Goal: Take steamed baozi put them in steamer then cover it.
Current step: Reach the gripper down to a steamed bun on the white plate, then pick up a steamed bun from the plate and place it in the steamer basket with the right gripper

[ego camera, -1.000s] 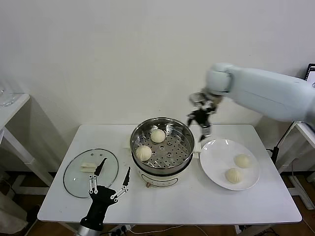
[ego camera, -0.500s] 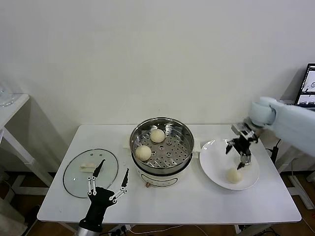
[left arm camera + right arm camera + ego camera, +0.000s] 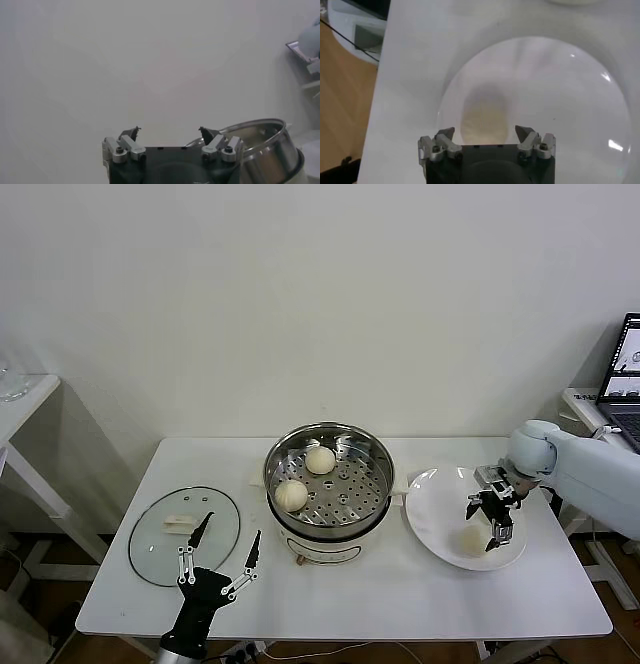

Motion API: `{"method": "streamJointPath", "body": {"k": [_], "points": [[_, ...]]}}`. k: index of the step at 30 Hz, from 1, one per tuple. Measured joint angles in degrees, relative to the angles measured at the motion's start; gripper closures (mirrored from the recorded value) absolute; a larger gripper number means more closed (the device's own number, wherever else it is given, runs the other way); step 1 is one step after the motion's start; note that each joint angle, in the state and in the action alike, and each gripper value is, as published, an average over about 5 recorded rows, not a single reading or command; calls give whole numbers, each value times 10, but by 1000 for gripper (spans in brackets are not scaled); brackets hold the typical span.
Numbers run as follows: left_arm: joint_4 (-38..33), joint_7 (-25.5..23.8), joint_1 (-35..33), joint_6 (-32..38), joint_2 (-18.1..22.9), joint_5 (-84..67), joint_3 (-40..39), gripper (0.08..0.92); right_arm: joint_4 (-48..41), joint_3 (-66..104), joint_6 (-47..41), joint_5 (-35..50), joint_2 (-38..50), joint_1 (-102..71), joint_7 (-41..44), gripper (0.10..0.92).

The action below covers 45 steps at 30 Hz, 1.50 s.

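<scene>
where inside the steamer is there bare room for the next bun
The steamer tray is bare across its middle, near side and right half. It is crowded only on the left rim and far rim, where two baozi sit. The right gripper hangs open over the plate.

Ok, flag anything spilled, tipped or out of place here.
Nothing stands out. Two baozi sit in the upright steamer, the lid lies flat, and the right gripper hangs open over the plate.
</scene>
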State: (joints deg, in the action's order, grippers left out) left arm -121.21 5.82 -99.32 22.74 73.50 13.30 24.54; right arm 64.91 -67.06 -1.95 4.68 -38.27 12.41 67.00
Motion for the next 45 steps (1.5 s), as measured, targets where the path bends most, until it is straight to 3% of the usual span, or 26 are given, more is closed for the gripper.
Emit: {"method": "streamJointPath", "body": {"k": [8,18,32,45], "points": [[1,0,2,1,-1,4,-1,177,-16,15,1,-13,-6,-26,-12,231],[1,0,3,1,0,4,-1,177,-16,20,5,-16,-6,-32,-25,364],[-5,1,7,-1,-4,1,-3,177,16,30,72,-22,-15,55,11,366],[-10,2,1,1,-5,1,-3,177,50,-9,210,12,-132,224,37,364]]}}
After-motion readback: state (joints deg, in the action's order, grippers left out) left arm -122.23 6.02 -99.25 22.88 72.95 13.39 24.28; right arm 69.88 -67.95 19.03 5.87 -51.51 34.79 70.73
